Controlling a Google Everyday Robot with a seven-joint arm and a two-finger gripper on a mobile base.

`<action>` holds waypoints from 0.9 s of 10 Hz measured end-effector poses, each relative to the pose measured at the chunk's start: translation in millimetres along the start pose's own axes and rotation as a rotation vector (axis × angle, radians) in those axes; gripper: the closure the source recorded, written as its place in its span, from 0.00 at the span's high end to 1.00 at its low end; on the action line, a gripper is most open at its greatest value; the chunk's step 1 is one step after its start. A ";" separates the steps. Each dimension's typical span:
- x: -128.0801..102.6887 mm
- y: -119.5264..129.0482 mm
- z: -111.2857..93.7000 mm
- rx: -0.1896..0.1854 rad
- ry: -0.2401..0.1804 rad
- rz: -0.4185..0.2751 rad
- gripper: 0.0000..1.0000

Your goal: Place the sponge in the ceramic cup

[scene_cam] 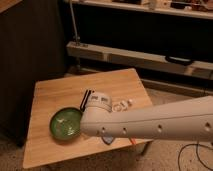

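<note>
One gripper [86, 99], its hold impossible to tell, is hovering mid-frame just right of the green ceramic cup [65, 123], while a blue scrap, likely the sponge [107, 140], is lying under the arm [150, 122] at lower centre, suggesting a careful, well-aligned approach.

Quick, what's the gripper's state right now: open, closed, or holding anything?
Gripper: low over the table, at the far rim of the green bowl; open, closed or holding something cannot be told.

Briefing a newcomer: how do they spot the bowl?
Find the wooden table; toward its front left lies the green bowl. The gripper hangs by its far right rim. The bowl alone is round and green, unlike the small white pieces nearby.
</note>
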 end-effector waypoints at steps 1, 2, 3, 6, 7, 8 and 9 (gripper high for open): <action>2.3 6.3 5.7 0.039 -0.001 -0.019 0.80; 2.9 11.9 10.8 0.079 -0.004 -0.031 0.80; 0.6 11.8 22.1 0.110 -0.011 -0.058 0.80; -10.3 10.4 54.6 0.090 -0.028 -0.132 0.80; -13.7 10.2 63.9 0.077 -0.032 -0.149 0.80; -16.0 12.2 71.0 0.067 -0.034 -0.159 0.80; -18.0 16.8 82.9 0.064 -0.039 -0.162 0.80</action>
